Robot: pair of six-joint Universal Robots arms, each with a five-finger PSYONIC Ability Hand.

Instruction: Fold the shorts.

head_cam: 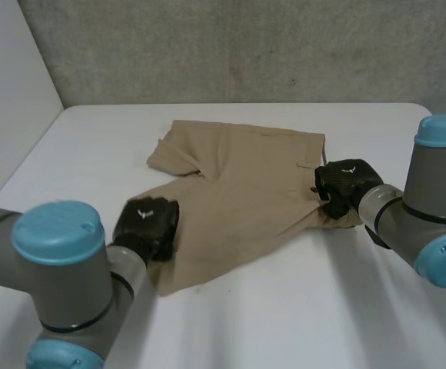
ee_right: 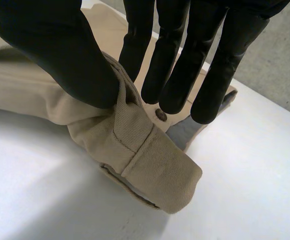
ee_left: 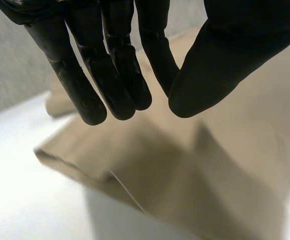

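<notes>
Left hand [ee_left: 110, 75]: nearly closed, fingers straight and close together, thumb tip close to them. It holds nothing. Fingertips hang just above the cloth; I cannot tell if they touch it.

Right hand [ee_right: 60, 50]: narrow pinch. The thumb presses on the waistband [ee_right: 150, 165], which is bunched and raised between the thumb and the straight fingers. A small dark button [ee_right: 161, 114] sits at its fingertips, with grey lining [ee_right: 182, 132] showing just beyond it.

Khaki shorts [head_cam: 238, 200]: spread mostly flat on the middle of the tabletop [head_cam: 323, 307], somewhat nearer its far edge. The waistband end points to the tabletop's right edge and the two legs to its left edge. The leg toward the far edge has its hem rumpled and turned over. The other leg runs toward the near-left corner, and the left hand is over it, near the hem. The right hand is on the waistband's corner nearest the right edge.

Surface: plain white tabletop with a rounded far-right corner. The grey arms with light-blue caps come in from the near corners.

Room: rough grey concrete wall [head_cam: 246, 46] behind the far edge, and a white panel [head_cam: 8, 77] along the left edge.
</notes>
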